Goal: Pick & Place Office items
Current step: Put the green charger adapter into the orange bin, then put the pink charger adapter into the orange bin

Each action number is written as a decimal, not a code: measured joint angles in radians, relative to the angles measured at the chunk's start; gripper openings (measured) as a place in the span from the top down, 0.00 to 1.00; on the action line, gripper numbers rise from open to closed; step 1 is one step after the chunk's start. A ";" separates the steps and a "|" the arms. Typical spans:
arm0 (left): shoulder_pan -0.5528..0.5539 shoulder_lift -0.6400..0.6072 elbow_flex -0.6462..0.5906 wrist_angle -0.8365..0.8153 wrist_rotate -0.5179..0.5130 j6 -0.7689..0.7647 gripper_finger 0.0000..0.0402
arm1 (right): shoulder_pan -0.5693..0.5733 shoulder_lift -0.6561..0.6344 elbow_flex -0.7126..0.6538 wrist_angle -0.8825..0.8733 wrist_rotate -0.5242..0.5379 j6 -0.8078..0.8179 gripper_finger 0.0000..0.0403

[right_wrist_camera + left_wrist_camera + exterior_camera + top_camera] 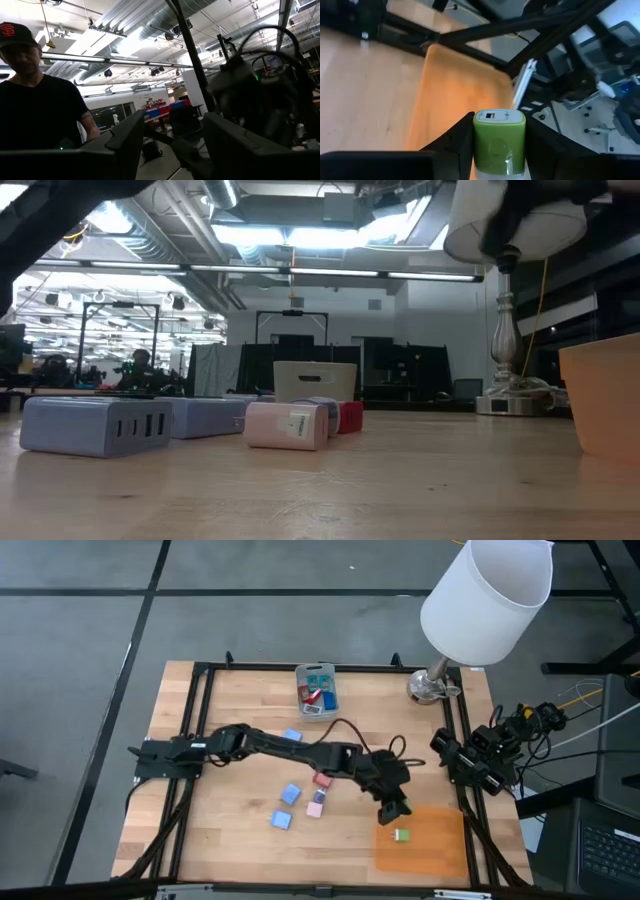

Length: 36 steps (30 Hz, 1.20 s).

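Finding 1: My left pincer (pixel 500 121) is reaching across the counter (pixel 240 700) to the far left corner of the orange mat (pixel 445 845). It is clamping together on the green block (pixel 499 145), with 1 finger pressing each side face. In the high view, the block (pixel 401 836) is held high over the mat. It is clear of the mat.

Finding 2: My right pincer (pixel 172 131) is waiting at the counter's right edge, fingers apart and holding nothing.

Finding 3: 3 blue blocks (pixel 291 793), 1 red block (pixel 322 779) and 1 pink block (pixel 315 808) are lying loose mid-counter. The translucent bin (pixel 299 675) at the far edge is already holding several pieces.

Assessment: I am judging the grasp as made and the placing as the step in hand.

Recommendation: I am advising lowering toward the mat first, because the block is standing taller than the fingers are covering and could pivot. I am then advising a release low over the orange mat.
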<state>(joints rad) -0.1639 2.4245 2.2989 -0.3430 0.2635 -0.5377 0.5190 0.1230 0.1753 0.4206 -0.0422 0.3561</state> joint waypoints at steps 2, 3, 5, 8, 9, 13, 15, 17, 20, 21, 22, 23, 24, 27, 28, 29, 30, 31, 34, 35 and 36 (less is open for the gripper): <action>-0.002 0.033 -0.004 0.020 -0.002 0.000 0.69 | 0.000 0.000 0.000 -0.004 0.000 0.001 0.50; -0.003 0.043 -0.006 0.025 -0.003 -0.002 0.69 | 0.000 0.000 0.000 -0.005 0.000 0.001 0.50; -0.004 0.061 -0.004 0.040 -0.004 -0.002 0.69 | 0.000 0.000 0.000 -0.006 0.000 0.003 0.50; -0.007 0.082 -0.002 0.041 -0.006 -0.003 0.69 | 0.000 0.000 0.000 -0.006 0.000 0.004 0.50; -0.009 0.090 -0.003 0.037 -0.012 -0.003 0.68 | 0.000 0.000 0.000 -0.008 0.000 0.006 0.50; -0.022 0.099 -0.004 0.096 -0.055 -0.001 0.42 | 0.000 0.000 0.000 -0.010 0.000 0.007 0.50; -0.028 0.094 -0.002 0.142 -0.060 0.000 0.30 | 0.000 0.000 0.000 -0.010 0.000 0.008 0.50; -0.029 0.094 -0.002 0.162 -0.060 0.000 0.22 | 0.000 0.000 0.000 -0.010 0.000 0.007 0.50; -0.024 0.094 -0.002 0.159 -0.063 0.000 0.18 | 0.000 0.000 0.000 -0.010 0.000 0.007 0.50; -0.023 0.094 -0.002 0.159 -0.061 -0.002 0.18 | 0.000 0.000 0.000 -0.010 0.000 0.007 0.50; -0.023 0.092 -0.002 0.154 -0.061 -0.002 0.19 | 0.000 0.000 0.000 -0.010 0.000 0.008 0.50; -0.023 0.087 -0.002 0.132 -0.063 0.001 0.20 | 0.000 0.000 0.000 -0.010 0.000 0.011 0.50; -0.025 0.080 -0.002 0.105 -0.073 0.016 0.21 | 0.000 0.000 0.000 -0.010 0.000 0.017 0.50; -0.036 0.037 -0.002 -0.047 -0.159 0.105 0.24 | 0.000 0.000 0.000 -0.010 0.000 0.029 0.50; -0.042 0.018 -0.002 -0.119 -0.196 0.145 0.24 | 0.000 0.000 0.000 -0.010 0.000 0.029 0.50; -0.048 -0.002 -0.002 -0.194 -0.234 0.186 0.25 | 0.000 0.000 0.000 -0.010 0.000 0.029 0.50; -0.056 -0.022 -0.002 -0.273 -0.270 0.228 0.25 | 0.000 0.000 0.000 -0.010 0.000 0.029 0.50; -0.065 -0.039 -0.002 -0.352 -0.299 0.265 0.26 | 0.000 0.000 0.000 -0.010 0.000 0.029 0.50; -0.098 -0.084 -0.002 -0.594 -0.368 0.346 0.26 | 0.000 0.000 0.000 -0.010 0.000 0.026 0.50; -0.109 -0.095 -0.002 -0.667 -0.387 0.363 0.26 | 0.000 0.000 0.000 -0.010 0.000 0.026 0.50; -0.119 -0.105 -0.002 -0.734 -0.400 0.369 0.26 | 0.000 0.000 0.000 -0.010 0.000 0.026 0.50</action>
<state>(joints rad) -0.2831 2.3199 2.2971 -1.0770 -0.1361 -0.1690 0.5190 0.1230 0.1753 0.4107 -0.0422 0.3820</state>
